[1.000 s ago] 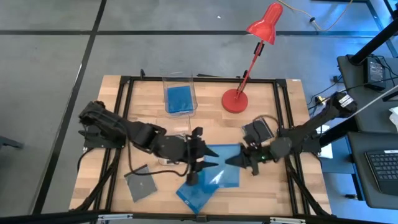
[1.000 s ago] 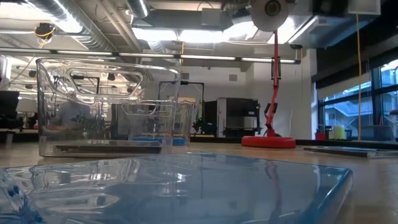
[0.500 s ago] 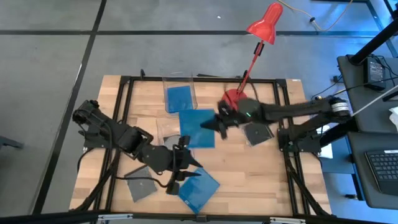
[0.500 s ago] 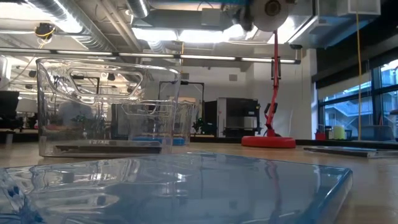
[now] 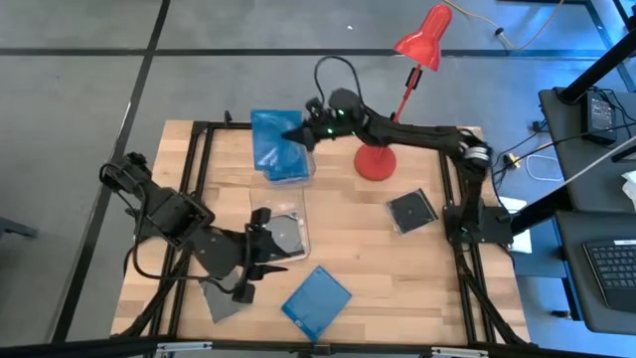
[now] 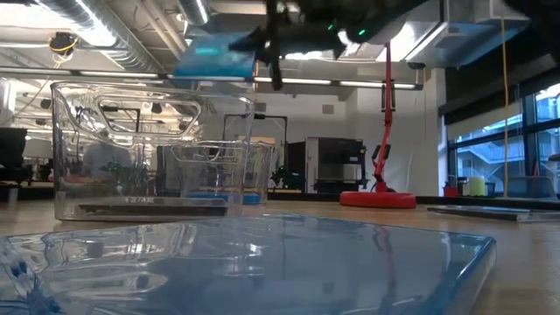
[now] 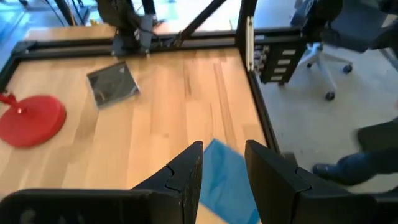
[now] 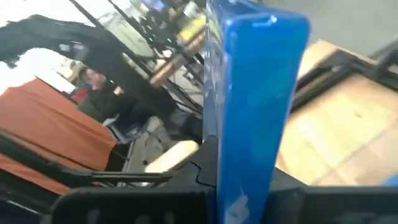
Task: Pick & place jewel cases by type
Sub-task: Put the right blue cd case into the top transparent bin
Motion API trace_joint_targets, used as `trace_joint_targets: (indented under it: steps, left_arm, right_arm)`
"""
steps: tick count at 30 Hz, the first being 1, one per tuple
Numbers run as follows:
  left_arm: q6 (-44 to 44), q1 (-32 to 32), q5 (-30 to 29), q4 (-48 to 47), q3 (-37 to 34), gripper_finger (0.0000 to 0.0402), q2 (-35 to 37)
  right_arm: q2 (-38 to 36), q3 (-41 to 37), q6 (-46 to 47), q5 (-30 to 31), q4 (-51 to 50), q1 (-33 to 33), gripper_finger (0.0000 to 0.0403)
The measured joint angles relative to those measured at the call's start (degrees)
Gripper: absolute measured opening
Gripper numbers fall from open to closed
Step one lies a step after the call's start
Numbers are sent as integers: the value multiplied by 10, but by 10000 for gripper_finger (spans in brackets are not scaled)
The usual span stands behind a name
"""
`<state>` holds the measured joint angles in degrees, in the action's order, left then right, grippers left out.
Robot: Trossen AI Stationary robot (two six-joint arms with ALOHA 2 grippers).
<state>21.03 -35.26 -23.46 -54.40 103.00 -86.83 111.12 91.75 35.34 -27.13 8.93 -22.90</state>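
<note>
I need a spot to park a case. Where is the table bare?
Bare wood lies between the lamp base, the grey case and the near bin, and along the front right beside the blue case. It is crowded front left, around the left gripper.

The right end effector (image 5: 298, 135) has carried a blue case (image 5: 272, 139) from the tabletop's middle up over the far bin (image 5: 286, 159), where it now hangs above the rim. The left end effector (image 5: 260, 274) has pulled back from the near blue case (image 5: 316, 299), leaving it uncovered.
</note>
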Motion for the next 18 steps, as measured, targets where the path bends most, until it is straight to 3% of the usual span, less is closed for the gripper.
trace_joint_targets:
  steps: [7,18]
  left_arm:
    - [49,-18,0,-72,0,118,4]
    - [40,-26,-37,-106,0,118,4]
  right_arm:
    - [95,85,-58,4,-148,-49,20]
    - [145,94,-16,12,-147,-80,21]
